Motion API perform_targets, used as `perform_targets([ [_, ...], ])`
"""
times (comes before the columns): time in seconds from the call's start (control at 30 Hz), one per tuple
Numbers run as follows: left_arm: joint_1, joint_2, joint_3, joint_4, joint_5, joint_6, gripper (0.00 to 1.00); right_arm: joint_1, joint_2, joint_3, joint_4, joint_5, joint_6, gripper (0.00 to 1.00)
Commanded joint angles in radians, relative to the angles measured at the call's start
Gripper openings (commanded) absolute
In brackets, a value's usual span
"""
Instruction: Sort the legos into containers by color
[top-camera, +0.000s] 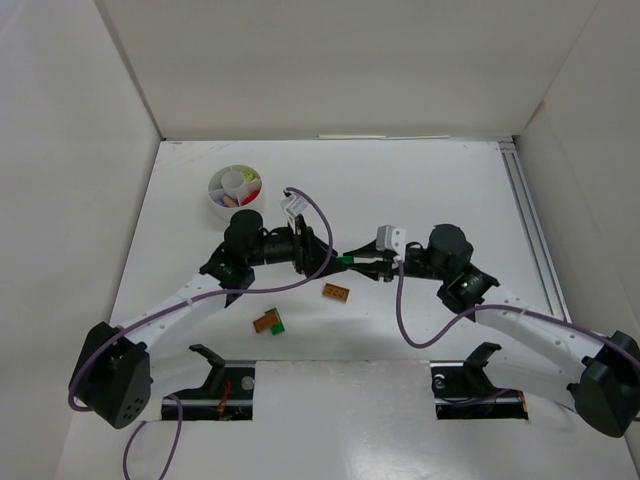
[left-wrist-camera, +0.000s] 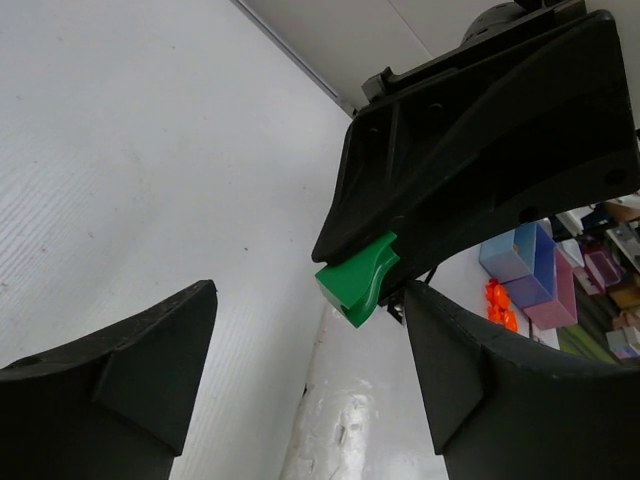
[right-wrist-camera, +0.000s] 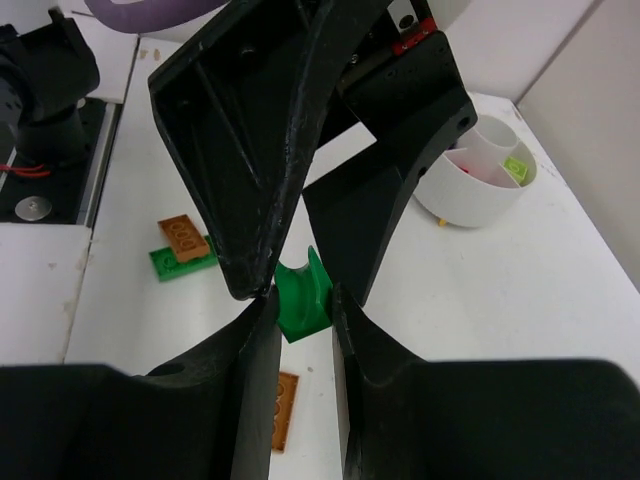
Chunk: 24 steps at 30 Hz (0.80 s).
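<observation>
My right gripper (right-wrist-camera: 300, 293) is shut on a small green lego (right-wrist-camera: 298, 300), held above the table's middle (top-camera: 347, 259). My left gripper (left-wrist-camera: 308, 300) faces it head-on and stands open, its fingers (right-wrist-camera: 250, 150) on either side of the green piece (left-wrist-camera: 357, 280) with a gap left of it. The round white divided container (top-camera: 234, 190) sits at the back left with coloured legos in its wedges. On the table lie an orange lego (top-camera: 336, 292) and an orange lego stacked on a green plate (top-camera: 268, 323).
White walls enclose the table on three sides. A metal rail (top-camera: 530, 220) runs along the right edge. Purple cables (top-camera: 400, 310) loop from both arms. Two black mounts (top-camera: 480, 365) stand at the near edge.
</observation>
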Motion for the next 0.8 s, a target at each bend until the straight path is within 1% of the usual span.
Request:
perform_targets([
  [0.0, -0.009, -0.007, 0.049, 0.099, 0.062, -0.015, 0.69, -0.007, 0.002, 0.045, 0.076, -0.063, -0.015, 0.18],
  [0.03, -0.009, 0.002, 0.049, 0.099, 0.062, -0.015, 0.63, -0.007, 0.014, 0.045, 0.076, -0.063, -0.015, 0.18],
  [0.17, -0.009, 0.011, 0.049, 0.108, 0.062, -0.035, 0.57, -0.007, 0.025, 0.054, 0.085, -0.063, -0.015, 0.18],
  [0.2, -0.019, 0.012, 0.049, 0.108, 0.071, -0.035, 0.53, -0.007, 0.035, 0.054, 0.085, -0.054, -0.015, 0.18],
  [0.3, -0.019, 0.012, 0.058, 0.117, 0.071, -0.044, 0.46, -0.007, 0.045, 0.054, 0.104, -0.054, -0.015, 0.18],
  [0.33, -0.019, 0.012, 0.058, 0.117, 0.071, -0.044, 0.42, -0.007, 0.045, 0.054, 0.125, -0.043, -0.006, 0.18],
  [0.43, -0.029, 0.021, 0.058, 0.117, 0.081, -0.044, 0.33, -0.007, 0.045, 0.033, 0.167, -0.022, 0.014, 0.18],
  [0.47, -0.029, 0.021, 0.058, 0.117, 0.081, -0.044, 0.28, -0.007, 0.045, 0.033, 0.177, -0.022, 0.014, 0.18],
  [0.5, -0.029, 0.021, 0.058, 0.117, 0.09, -0.044, 0.26, -0.007, 0.045, 0.033, 0.177, -0.012, 0.014, 0.18],
  [0.6, -0.029, 0.021, 0.058, 0.117, 0.113, -0.044, 0.26, -0.007, 0.045, 0.033, 0.191, 0.018, 0.014, 0.18],
  [0.73, -0.038, 0.021, 0.067, 0.117, 0.125, -0.044, 0.26, -0.007, 0.063, 0.033, 0.225, -0.005, 0.014, 0.18],
  [0.77, -0.038, 0.021, 0.067, 0.117, 0.125, -0.044, 0.23, -0.007, 0.063, 0.033, 0.236, -0.005, 0.028, 0.18],
])
